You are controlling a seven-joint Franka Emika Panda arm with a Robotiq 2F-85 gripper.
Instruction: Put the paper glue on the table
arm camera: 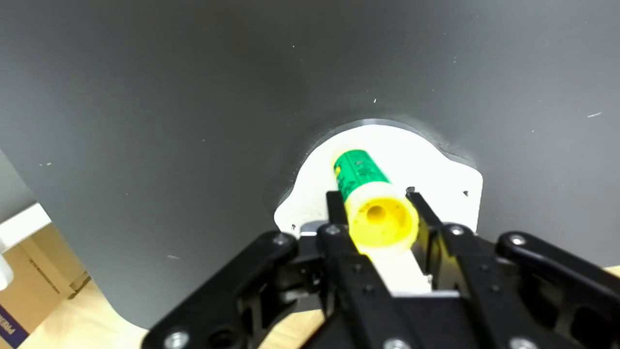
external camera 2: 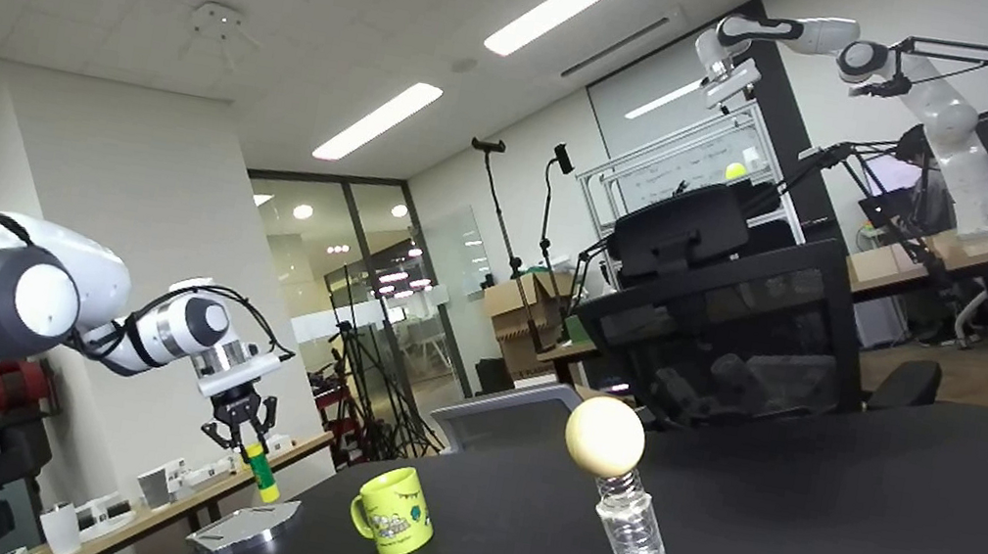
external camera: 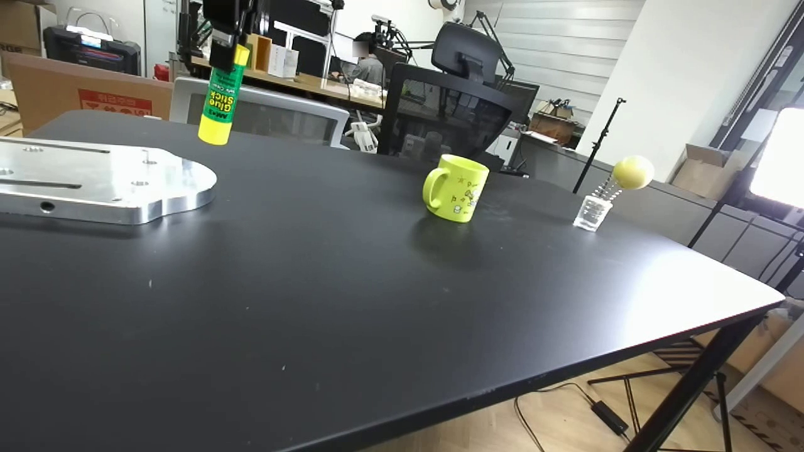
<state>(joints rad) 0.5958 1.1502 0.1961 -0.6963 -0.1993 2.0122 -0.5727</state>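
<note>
The paper glue is a green and yellow glue stick, seen in both exterior views (external camera: 222, 100) (external camera 2: 262, 472) and in the wrist view (arm camera: 359, 172). My gripper (arm camera: 378, 208) is shut on its yellow upper end, one finger on each side. The gripper also shows in both exterior views (external camera: 231, 55) (external camera 2: 249, 444). The glue hangs slightly tilted, its lower end free in the air. In the wrist view it is in front of the metal plate. The black table (external camera: 345, 301) lies below; it also shows in the wrist view (arm camera: 193, 121).
A silver metal plate (external camera: 94, 176) lies on the table near the gripper; it also shows in the wrist view (arm camera: 436, 179). A yellow-green mug (external camera: 461, 188) (external camera 2: 395, 514) stands on the table. Farther along is a clear bottle (external camera: 593, 212) (external camera 2: 633, 537) topped by a pale yellow ball (external camera: 633, 172).
</note>
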